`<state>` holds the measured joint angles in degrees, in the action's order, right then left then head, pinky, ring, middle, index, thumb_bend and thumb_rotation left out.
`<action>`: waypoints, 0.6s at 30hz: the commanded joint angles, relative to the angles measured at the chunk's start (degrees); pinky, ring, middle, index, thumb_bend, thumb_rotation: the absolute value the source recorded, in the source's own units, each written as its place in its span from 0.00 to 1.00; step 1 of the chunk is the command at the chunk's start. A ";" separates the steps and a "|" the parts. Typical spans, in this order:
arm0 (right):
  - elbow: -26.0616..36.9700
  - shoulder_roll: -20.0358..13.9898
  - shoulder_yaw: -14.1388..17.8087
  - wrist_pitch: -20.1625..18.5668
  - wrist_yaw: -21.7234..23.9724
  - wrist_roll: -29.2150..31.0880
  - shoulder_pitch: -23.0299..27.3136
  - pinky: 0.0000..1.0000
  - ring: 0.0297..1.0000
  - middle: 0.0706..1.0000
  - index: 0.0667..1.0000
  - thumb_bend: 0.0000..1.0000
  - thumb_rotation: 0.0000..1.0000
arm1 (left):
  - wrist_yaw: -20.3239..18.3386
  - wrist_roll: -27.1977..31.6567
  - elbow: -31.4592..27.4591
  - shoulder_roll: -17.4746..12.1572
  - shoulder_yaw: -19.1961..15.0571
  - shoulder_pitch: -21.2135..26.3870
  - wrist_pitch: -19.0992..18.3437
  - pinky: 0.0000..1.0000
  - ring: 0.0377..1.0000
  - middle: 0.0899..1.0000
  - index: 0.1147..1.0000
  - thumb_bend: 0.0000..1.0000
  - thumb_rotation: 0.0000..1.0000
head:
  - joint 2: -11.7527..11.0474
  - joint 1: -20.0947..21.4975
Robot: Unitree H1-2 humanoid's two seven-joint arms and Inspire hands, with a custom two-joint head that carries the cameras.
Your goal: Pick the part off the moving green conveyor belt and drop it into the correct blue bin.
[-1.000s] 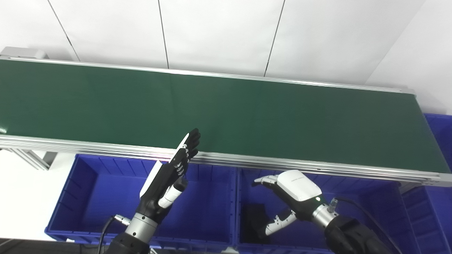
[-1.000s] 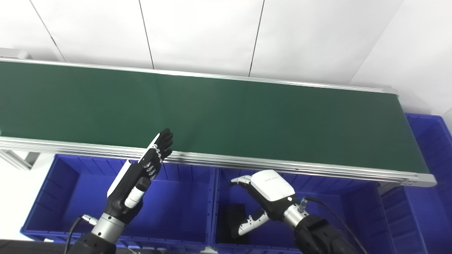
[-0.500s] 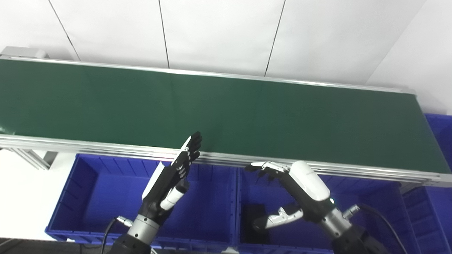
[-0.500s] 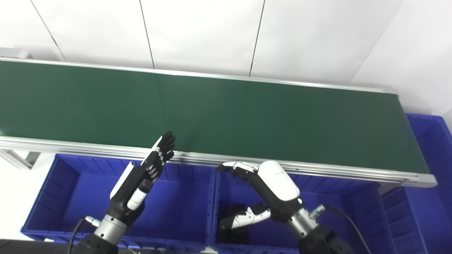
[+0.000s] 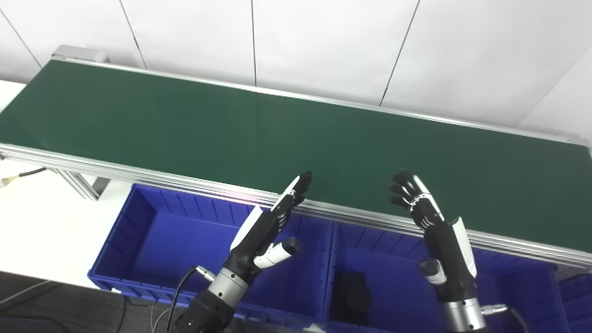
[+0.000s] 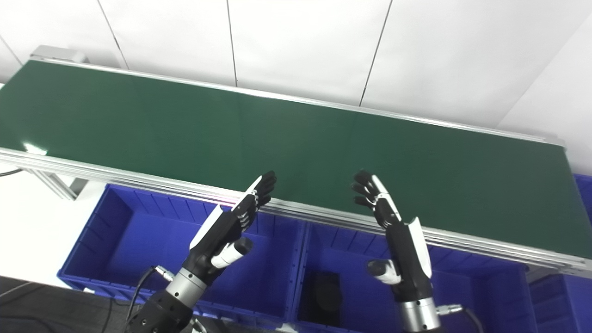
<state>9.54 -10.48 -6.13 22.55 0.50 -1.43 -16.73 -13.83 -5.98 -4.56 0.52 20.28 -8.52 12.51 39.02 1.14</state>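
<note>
The left hand (image 5: 266, 226) has its fingers (image 5: 296, 189) stretched straight and released, grasping nothing, with the thumb sticking out to the lower right. The fingertips point toward the upper right of the frame and reach the near metal rail of the conveyor belt (image 5: 231, 134), just left of the picture's centre. The palm hangs over the left blue bin (image 5: 138, 217), and the arm enters from the bottom edge, left of centre, with a cable looping beside the wrist.

The right hand (image 5: 439, 231) is likewise released, its fingers (image 5: 407, 189) spread and raised, holding nothing. The fingertips overlap the near edge of the green belt, right of centre, and the palm faces the left hand across a clear gap. The wrist and forearm drop straight down to the bottom edge on the right, in front of the middle blue bin (image 5: 393, 259).

The only object visible in a bin is a dark part (image 5: 352, 292), lying on the floor of the middle bin near its left wall, in the lower centre of the frame, between the two arms and well below both hands. Its shape is too dark to make out.

The belt runs as a wide green band from the upper left to the right edge, framed by aluminium rails, and its visible surface carries no object. Behind it stands a white panelled wall (image 5: 323, 41). A third blue bin (image 5: 573, 296) shows only as a corner in the lower right.
</note>
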 commanded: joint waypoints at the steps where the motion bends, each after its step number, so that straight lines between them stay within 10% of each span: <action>1: -0.14 0.91 0.85 3.25 0.17 2.11 -0.22 0.85 0.88 0.91 0.97 1.00 1.00 | 0.63 -0.09 -1.68 0.17 0.03 0.40 2.22 1.00 1.00 1.00 1.00 0.85 0.88 | -0.18 -0.30; 18: -7.00 9.93 3.27 4.12 -0.16 3.08 -1.13 0.84 0.86 0.90 0.96 1.00 1.00 | -0.04 0.62 -0.29 -3.22 -1.27 0.50 4.39 1.00 1.00 1.00 1.00 0.82 0.91 | -1.15 10.38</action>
<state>1.54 -1.70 -2.72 23.72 0.81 2.86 -17.71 -13.77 -5.91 -4.19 -2.36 19.23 -8.86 14.48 37.88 11.58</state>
